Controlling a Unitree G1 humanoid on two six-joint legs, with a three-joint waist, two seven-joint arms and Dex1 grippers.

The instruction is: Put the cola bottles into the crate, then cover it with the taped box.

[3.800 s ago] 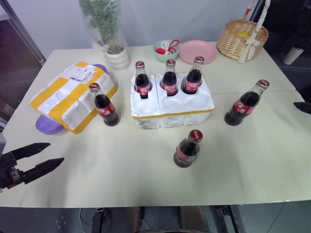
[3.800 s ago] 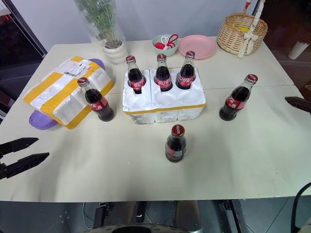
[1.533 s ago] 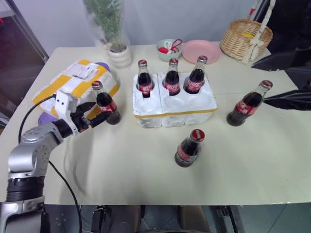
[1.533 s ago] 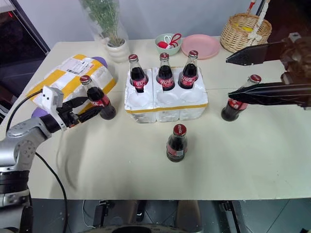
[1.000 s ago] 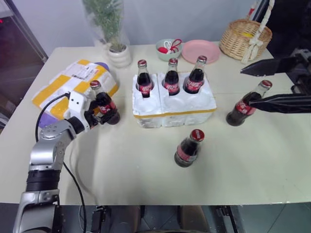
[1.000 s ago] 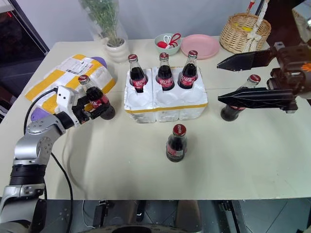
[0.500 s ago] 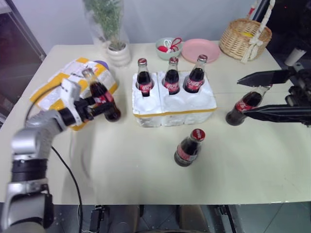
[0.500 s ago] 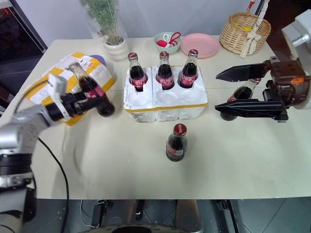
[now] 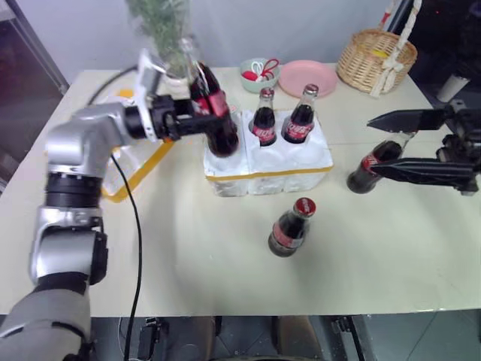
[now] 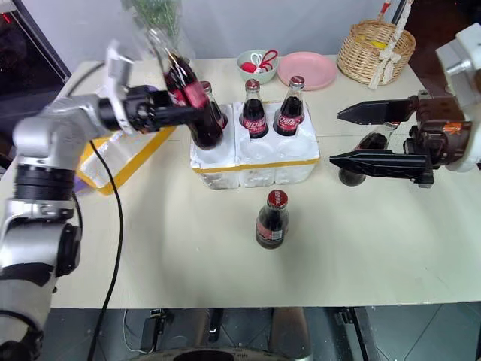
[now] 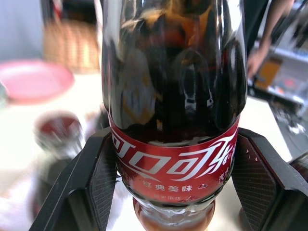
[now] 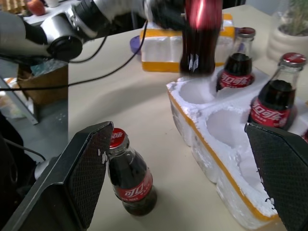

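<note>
A cream desk [image 9: 188,248] holds everything. At its left lies the taped box [image 9: 124,169], partly hidden behind the left arm. In the middle sits the white crate [image 9: 267,162], its back row holding three cola bottles [image 9: 264,120]. The left tool [image 9: 197,124] grips a fourth bottle [image 9: 210,109] by its red label and holds it tilted in the air above the crate's left end. A fifth bottle [image 9: 288,228] stands on the desk in front of the crate. A sixth bottle [image 9: 368,167] stands to the crate's right, below the wide-open fingers of the right tool [image 9: 394,143], which do not grip it.
</note>
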